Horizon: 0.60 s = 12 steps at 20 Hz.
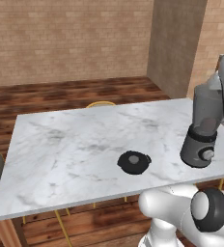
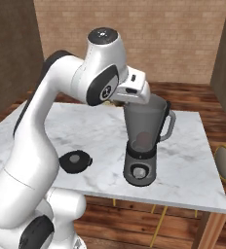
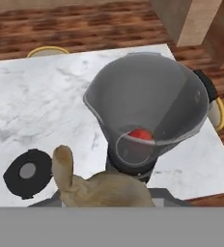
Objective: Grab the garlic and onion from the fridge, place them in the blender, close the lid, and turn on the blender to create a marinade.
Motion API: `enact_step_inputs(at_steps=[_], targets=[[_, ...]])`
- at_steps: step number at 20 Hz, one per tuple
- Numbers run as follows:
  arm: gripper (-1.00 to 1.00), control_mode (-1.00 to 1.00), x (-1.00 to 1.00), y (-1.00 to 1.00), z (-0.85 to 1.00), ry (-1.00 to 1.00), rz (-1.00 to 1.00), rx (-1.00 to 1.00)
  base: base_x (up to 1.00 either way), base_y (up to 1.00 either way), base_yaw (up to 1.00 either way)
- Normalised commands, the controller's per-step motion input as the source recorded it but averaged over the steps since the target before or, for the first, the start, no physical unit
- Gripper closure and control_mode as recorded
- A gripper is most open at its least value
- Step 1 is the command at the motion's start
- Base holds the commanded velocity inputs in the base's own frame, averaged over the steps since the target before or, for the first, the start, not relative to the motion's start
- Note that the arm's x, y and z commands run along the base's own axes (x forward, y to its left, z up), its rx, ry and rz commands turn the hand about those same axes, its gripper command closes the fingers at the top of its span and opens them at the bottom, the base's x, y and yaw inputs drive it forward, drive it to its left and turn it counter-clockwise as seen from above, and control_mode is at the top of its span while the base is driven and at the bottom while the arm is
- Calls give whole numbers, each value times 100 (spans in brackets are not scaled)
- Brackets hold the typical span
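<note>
Hovering over the open mouth of the blender (image 3: 147, 103), the gripper (image 3: 102, 190) carries a pale tan, lumpy thing with a stubby stalk, which I take to be the garlic (image 3: 92, 185); the finger tips show on either side of it in the hand view, so I judge the jaws clamped on it. In the right base view the hand sits just above the jar's rim, on the side away from the blender's handle. The onion (image 3: 140, 134) already lies at the bottom of the jar, a small red ball seen through the smoky wall, and it shows faintly through the jar in the right base view as well (image 2: 143, 139). The lid (image 1: 133, 162) lies flat on the marble table (image 1: 61, 144), apart from the blender and to its left as the left base view shows it, with its side tab pointing toward the jar. So the step in hand looks like the second ingredient going in: the onion is done, the garlic is about to be dropped. In the hand view the garlic sits toward the near edge of the jar's mouth, so the next move seems to call for bringing the hand over the middle of the opening before letting go, lest the garlic strike the rim and roll onto the table. After that the lid must be fetched, set on the mouth, and the silver knob (image 2: 139, 171) turned.
</note>
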Motion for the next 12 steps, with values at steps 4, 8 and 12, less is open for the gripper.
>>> enact_step_inputs(at_steps=[4,8,12], targets=[[100,-100,21,-32,-34,7,0,0,0,0,0],[100,-100,21,-27,-26,8,0,0,0,0,0],[100,-100,20,-13,-44,10,0,0,0,0,0]])
